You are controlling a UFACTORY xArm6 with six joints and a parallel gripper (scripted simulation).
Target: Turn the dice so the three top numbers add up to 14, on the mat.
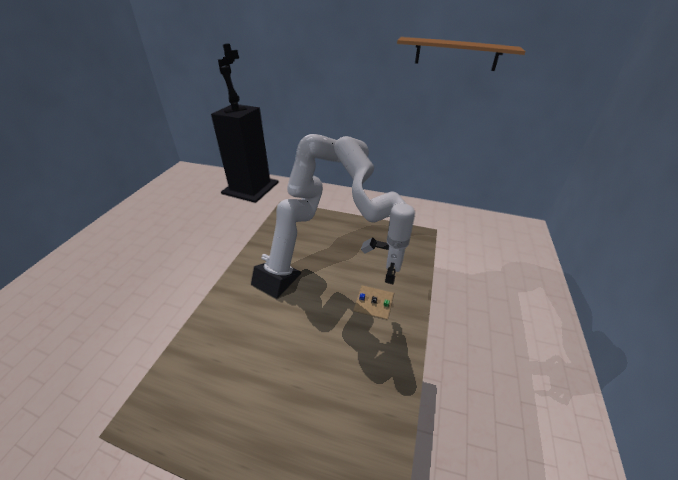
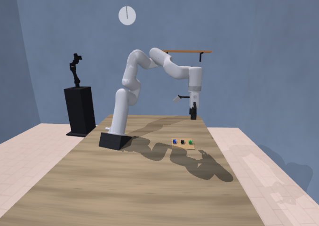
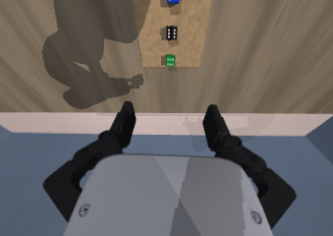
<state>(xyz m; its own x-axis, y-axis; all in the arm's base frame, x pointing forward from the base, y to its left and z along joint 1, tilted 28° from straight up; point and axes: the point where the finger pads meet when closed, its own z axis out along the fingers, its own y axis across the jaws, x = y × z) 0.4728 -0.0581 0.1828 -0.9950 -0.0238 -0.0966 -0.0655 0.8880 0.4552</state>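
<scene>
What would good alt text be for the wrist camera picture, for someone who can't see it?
The open gripper, holding nothing, hangs high above the wooden table's edge. Ahead lies a tan mat carrying a green die nearest, a black die showing six pips behind it, and a blue die cut off by the frame's top. The arm's shadow falls left of the mat.

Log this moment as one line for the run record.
gripper: open, empty, raised beyond mat | tan mat: flat on table | blue die, black die, green die: on mat, in row
</scene>
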